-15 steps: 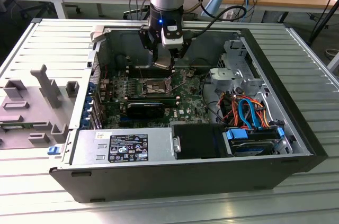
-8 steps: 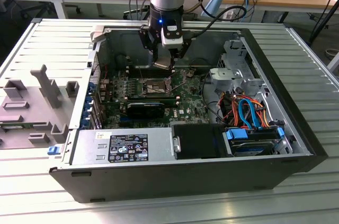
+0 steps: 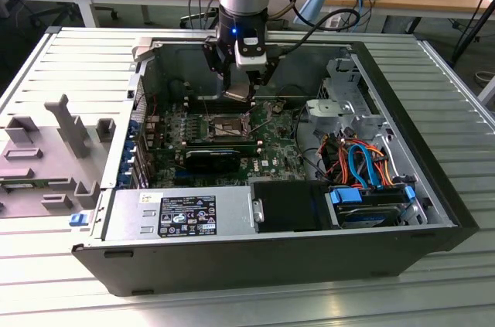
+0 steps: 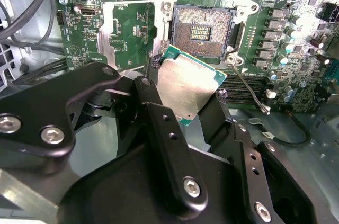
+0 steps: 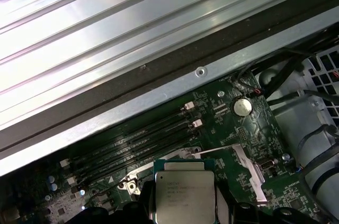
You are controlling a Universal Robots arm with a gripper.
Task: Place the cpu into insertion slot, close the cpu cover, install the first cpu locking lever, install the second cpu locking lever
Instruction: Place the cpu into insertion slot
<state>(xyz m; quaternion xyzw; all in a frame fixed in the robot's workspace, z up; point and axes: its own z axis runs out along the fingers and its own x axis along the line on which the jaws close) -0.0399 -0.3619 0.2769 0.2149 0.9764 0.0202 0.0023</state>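
Black gripper [image 4: 186,96] fingers [image 4: 159,128] stand nearest the lens in the second wrist view, clamped on two opposite edges of the cpu [image 4: 185,83]. The cpu is a flat square chip with a dull silvery-grey metal top and a thin green border at its edges; in the first wrist view the same top face [image 5: 184,195] carries faint print. It is held clear of the board and is not seated. The insertion slot [image 4: 204,32] lies just beyond the chip, with its contact field bare inside a shiny metal rim. The cpu cover [image 4: 107,38] is swung open beside the slot. One thin locking lever [image 4: 248,87] stands out at an angle from the slot's corner. In the exterior view the gripper [image 3: 240,95] hangs just above the slot [image 3: 224,127] inside the open computer case [image 3: 271,257] on the ribbed tabletop [image 3: 62,64].
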